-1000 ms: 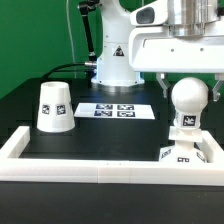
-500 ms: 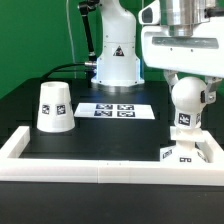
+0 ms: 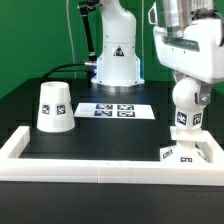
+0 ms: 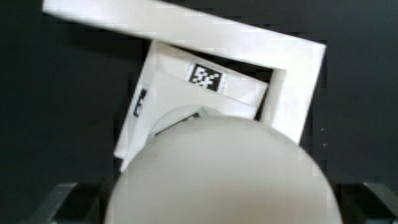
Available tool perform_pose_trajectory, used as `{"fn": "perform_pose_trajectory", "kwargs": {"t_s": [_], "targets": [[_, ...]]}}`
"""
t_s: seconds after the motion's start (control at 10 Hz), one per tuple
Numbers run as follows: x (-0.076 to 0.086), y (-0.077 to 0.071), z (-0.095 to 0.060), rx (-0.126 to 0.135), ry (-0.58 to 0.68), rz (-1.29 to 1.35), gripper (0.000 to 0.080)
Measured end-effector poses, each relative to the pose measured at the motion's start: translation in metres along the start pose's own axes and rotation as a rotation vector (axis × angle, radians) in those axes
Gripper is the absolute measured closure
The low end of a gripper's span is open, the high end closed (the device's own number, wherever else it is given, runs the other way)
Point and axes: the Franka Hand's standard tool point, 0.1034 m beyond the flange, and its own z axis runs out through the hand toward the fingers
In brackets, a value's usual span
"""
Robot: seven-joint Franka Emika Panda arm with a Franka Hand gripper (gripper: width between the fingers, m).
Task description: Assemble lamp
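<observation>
The round white lamp bulb (image 3: 186,100) stands upright on the flat lamp base (image 3: 186,153) at the exterior view's front right. My gripper (image 3: 188,84) hangs directly over the bulb, with its fingers down either side of the bulb's top. In the wrist view the bulb (image 4: 217,170) fills the space between the dark fingers (image 4: 64,200), with a finger against it on each side, so the gripper (image 4: 214,208) is closed on the bulb. The tagged base (image 4: 187,85) shows beyond the bulb. The tapered shade (image 3: 55,106) stands mouth-down at the left, apart from the gripper.
A white raised wall (image 3: 100,166) runs along the front and up both sides; its corner (image 4: 214,30) is just past the base. The marker board (image 3: 115,110) lies mid-table. The robot pedestal (image 3: 115,62) stands behind it.
The gripper has turned about its vertical axis above the bulb. The bulb, base and shade stay in place.
</observation>
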Motion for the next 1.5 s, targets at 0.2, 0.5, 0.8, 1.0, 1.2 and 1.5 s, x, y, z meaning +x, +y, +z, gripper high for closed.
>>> {"fn": "perform_pose_trajectory", "kwargs": {"t_s": [0.2, 0.5, 0.8, 1.0, 1.2, 1.5], "targets": [[0.0016, -0.0022, -0.0003, 0.018, -0.005, 0.055, 0.0220], [-0.0010, -0.0021, 0.0009, 0.017, -0.008, 0.114, 0.0148], [-0.0011, -0.0014, 0.0014, 0.014, -0.001, -0.126, 0.0102], [-0.0021, -0.0013, 0.0022, 0.013, 0.001, -0.308, 0.0101], [0.0003, -0.0008, 0.0038, 0.003, 0.011, -0.554, 0.0101], [0.0022, -0.0005, 0.0041, 0.001, 0.012, -0.759, 0.0101]]}}
